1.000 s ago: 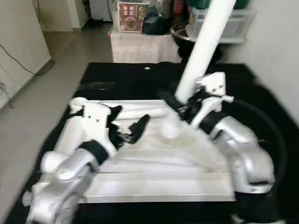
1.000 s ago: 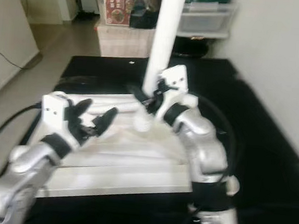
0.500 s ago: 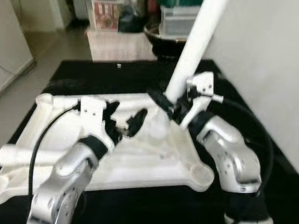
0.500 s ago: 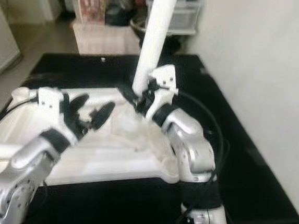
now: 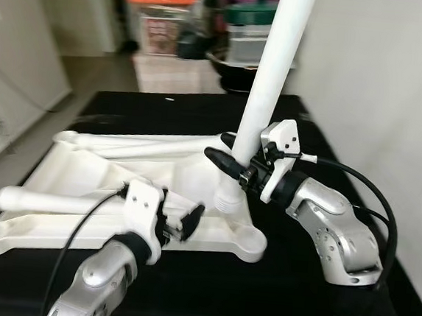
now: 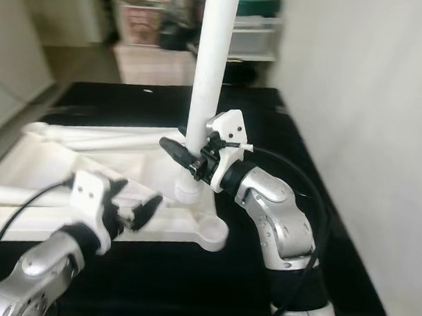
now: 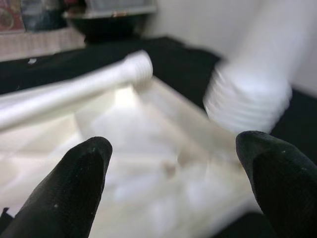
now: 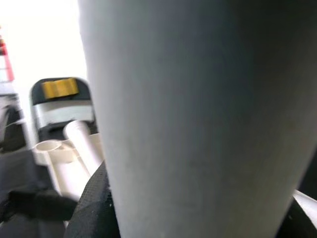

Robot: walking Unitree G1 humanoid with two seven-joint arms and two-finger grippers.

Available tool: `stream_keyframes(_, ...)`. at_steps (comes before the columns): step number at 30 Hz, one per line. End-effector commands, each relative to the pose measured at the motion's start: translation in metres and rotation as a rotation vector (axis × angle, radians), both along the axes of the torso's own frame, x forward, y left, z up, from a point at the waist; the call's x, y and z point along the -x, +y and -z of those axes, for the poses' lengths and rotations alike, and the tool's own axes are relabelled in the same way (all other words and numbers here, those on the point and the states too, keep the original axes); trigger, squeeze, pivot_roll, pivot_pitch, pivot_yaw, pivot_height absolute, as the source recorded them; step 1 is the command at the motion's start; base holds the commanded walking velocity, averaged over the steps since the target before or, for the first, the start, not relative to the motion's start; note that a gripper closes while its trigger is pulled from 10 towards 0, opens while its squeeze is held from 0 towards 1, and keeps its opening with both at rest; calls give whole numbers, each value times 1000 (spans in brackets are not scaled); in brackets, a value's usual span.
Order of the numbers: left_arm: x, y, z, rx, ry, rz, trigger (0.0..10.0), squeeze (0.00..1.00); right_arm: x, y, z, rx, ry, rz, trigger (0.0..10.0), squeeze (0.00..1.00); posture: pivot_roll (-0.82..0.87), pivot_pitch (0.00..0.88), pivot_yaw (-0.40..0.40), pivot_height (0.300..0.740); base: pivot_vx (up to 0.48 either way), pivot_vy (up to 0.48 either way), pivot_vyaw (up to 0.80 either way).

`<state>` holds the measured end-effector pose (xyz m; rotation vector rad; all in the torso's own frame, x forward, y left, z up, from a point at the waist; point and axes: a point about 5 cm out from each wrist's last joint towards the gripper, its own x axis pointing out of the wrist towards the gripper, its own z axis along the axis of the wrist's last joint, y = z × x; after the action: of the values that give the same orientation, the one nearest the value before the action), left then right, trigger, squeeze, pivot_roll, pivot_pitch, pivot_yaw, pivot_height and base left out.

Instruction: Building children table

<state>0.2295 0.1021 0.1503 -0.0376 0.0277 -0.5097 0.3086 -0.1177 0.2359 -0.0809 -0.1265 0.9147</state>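
No readable writing anywhere; far bins have blurry labels, can't make them out.

Far left: white wall/cabinet point(image 5: 21, 45) beside the floor. White table top point(image 5: 98, 185) lies upside down on a black mat point(image 5: 309, 137), w/ corner sockets showing. Two loose legs point(image 5: 52, 202) lie on it: one at near left, another along the far edge point(image 5: 153, 144), threaded end visible in left wrist view.

Left gripper point(image 5: 179, 222) hovers over the near edge of the table top, just left of the near-right socket point(image 5: 250, 244). Fingers point(image 7: 84, 168) spread wide apart, nothing between them, touching nothing.

Center-right: upright leg point(image 5: 269, 82) is held slightly tilted, its threaded end point(image 5: 228, 200) in the air above the table top's right side. Right gripper point(image 5: 232, 166) clenched around this leg low down, just above the thread, one black finger point(image 5: 218, 161) wrapping its left side.

Far back: storage bins point(image 5: 164, 21), one w/ orange lid, one w/ green lid. Right: plain white wall point(image 5: 380, 84).
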Motion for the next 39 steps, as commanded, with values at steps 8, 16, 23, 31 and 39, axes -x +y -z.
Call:
stream_keyframes(8,11,-1,6,-39,13,40,10000,0,4,1,2,3,10,-59,10000,0,-48,0,42,740,0,0,800)
stream_keyframes(16,12,2,17,-56,30,1,10000,0,0,0,7,-31,45,-5,10000,0,-50,6,41,740,0,0,700)
stream_keyframes(23,16,7,12,-25,4,-1,10000,0,-4,1,7,-50,39,42,10000,0,-40,22,42,740,0,0,0)
stream_keyframes(31,20,7,11,-21,13,-8,10000,0,-2,1,9,-35,42,32,10000,0,-23,36,44,740,0,-480,0)
stream_keyframes(39,38,-2,12,-27,39,106,10000,0,6,4,9,-1,43,-101,10000,0,-13,55,37,740,0,-120,0)
